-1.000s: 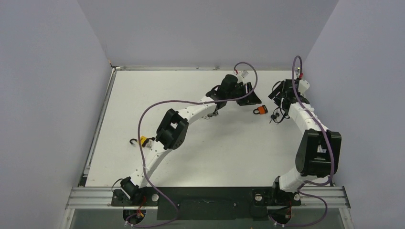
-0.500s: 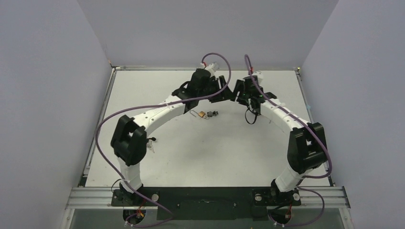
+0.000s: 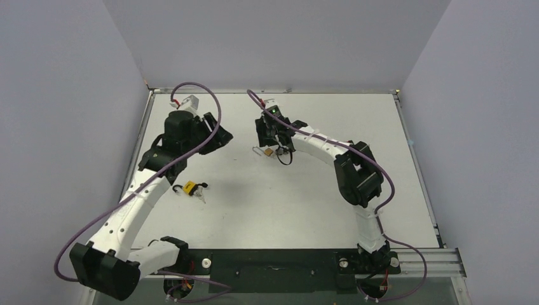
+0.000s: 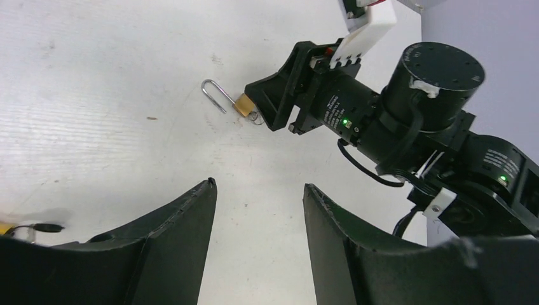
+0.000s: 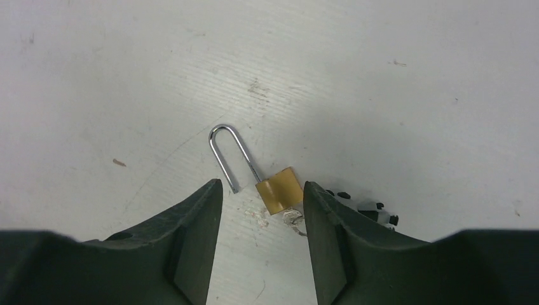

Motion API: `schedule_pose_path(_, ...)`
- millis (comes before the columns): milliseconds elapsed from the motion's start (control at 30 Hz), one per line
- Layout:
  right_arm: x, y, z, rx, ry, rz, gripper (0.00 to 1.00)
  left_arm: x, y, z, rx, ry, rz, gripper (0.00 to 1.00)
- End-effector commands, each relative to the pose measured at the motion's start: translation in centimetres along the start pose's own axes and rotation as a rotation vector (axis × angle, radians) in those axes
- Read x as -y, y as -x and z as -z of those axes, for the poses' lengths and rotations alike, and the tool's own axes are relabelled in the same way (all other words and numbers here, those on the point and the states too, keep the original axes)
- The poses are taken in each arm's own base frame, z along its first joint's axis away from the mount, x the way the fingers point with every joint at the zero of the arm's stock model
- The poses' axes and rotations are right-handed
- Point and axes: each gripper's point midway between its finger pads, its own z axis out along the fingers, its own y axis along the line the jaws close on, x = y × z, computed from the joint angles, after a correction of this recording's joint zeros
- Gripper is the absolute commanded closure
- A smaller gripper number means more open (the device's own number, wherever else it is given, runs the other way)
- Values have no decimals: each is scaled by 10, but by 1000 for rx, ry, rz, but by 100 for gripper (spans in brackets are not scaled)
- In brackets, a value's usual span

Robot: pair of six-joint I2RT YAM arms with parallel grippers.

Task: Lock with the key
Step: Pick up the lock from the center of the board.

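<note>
Table (image 5: 413,95): white, matte, faint parallel scuff lines and a few dark specks.

Far left in the top view: small yellow padlock (image 3: 189,187), blocky body, dark curved shackle, lying flat on the table. A thin pale piece lies against its right side, too small to identify.

My left gripper (image 4: 259,185): black, smooth fingers tapering to blunt tips. Jaws apart at a medium gap, nothing between them, hovering over bare table, well apart from either lock.

Centre: brass padlock (image 5: 279,190), small rectangular body, dull gold. Its steel shackle (image 5: 225,149) is a bright, narrow U swung out of the body, so the lock is open. A thin wire ring (image 5: 295,219) sits at its lower edge. I cannot tell whether a key is in it.

My right gripper (image 5: 262,184): same black fingers, spread, holding nothing. The brass padlock lies on the table in the gap just beyond the tips; contact not discernible
</note>
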Motion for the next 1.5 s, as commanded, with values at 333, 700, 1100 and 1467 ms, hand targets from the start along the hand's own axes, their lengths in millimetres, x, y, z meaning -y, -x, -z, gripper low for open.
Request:
schedule_pose_path(333,-9,-25,-22,-94,154,313,55,-29,-11,50,-32,-29,-15,50)
schedule_pose_path(700,-2,-48,-40,-164,181,365,55,-32,-12,48,-43,-33,-9,50)
schedule_pose_path(1100,1,-71,-35,-199,166,387,79,-33,-7,47,-44,-30,3,50)
schedule_pose_path(1467,-20,-20,46,-6,270,310,100,-18,-28,25,-172,-153,16,55)
